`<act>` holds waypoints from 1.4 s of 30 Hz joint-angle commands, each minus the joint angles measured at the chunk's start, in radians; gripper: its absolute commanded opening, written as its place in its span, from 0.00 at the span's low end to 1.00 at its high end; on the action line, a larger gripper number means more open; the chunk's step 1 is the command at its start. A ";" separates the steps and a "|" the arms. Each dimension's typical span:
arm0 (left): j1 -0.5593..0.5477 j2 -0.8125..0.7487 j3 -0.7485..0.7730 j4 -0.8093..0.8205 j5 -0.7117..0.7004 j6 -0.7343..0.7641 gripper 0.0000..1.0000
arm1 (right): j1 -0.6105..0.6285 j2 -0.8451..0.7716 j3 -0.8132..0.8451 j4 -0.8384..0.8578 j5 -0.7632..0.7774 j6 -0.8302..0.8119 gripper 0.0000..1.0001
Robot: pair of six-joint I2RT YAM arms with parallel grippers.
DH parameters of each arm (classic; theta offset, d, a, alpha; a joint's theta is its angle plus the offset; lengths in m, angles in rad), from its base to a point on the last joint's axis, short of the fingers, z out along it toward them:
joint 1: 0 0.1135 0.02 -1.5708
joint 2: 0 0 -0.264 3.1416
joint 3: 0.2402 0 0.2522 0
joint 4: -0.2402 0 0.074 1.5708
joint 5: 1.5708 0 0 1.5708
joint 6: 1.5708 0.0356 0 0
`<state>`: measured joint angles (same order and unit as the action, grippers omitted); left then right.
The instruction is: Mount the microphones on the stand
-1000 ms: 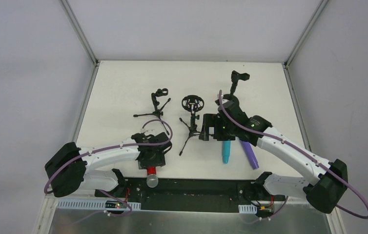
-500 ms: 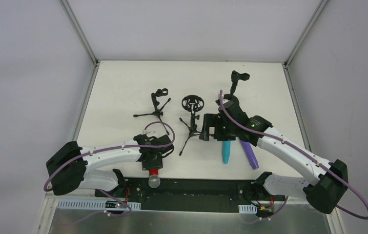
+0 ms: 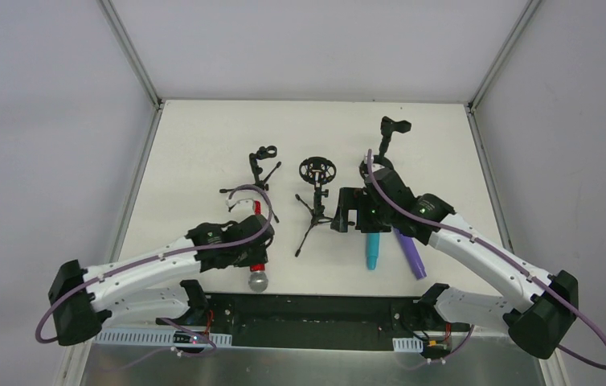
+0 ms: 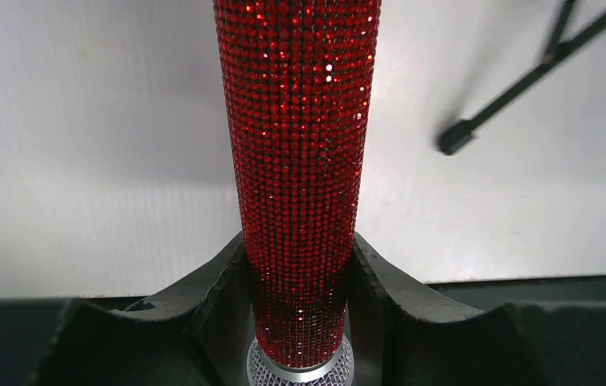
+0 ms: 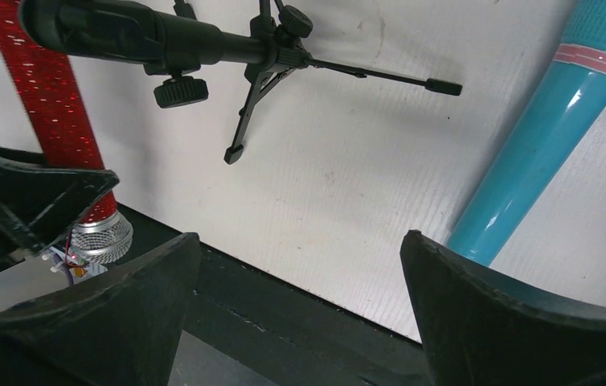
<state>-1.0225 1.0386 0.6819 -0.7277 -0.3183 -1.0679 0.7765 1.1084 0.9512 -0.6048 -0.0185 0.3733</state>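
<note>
My left gripper [image 3: 243, 246] is shut on the red microphone [image 3: 258, 267] just above its silver mesh head, near the table's front edge. In the left wrist view the sparkly red microphone [image 4: 300, 153] runs up between my fingers [image 4: 218, 277], which press on both its sides. My right gripper [image 3: 347, 211] stands open over the table, nothing in it. The cyan microphone [image 3: 373, 246] with its pink ring and the purple microphone [image 3: 411, 254] lie side by side just right of it. Three black stands stand farther back: a left stand [image 3: 259, 170], a ring-mount stand [image 3: 317, 186] and a right stand [image 3: 387, 137].
A dark channel [image 3: 324, 310] runs along the table's front edge between the arm bases. In the right wrist view the ring-mount stand's leg [image 5: 388, 76] and the cyan microphone [image 5: 537, 153] lie ahead of my open right gripper [image 5: 300, 241]. Grey walls enclose the table.
My left gripper has shut on the red microphone and drawn it back from the front edge over the table. The left arm has lifted its gripper. The right arm barely moved.
</note>
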 commanded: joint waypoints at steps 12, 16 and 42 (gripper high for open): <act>-0.010 -0.328 0.065 0.370 0.048 0.478 0.00 | -0.006 -0.039 0.001 0.007 0.012 -0.010 0.99; -0.010 -0.310 0.115 0.431 0.075 0.635 0.00 | -0.005 -0.042 0.000 0.004 0.012 -0.010 0.99; -0.011 -0.469 0.091 0.502 0.674 2.216 0.00 | -0.010 -0.073 -0.003 -0.018 -0.004 -0.003 0.99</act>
<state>-1.0225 0.6178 0.8047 -0.2642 0.1562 0.7025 0.7723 1.0637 0.9466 -0.6109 -0.0097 0.3740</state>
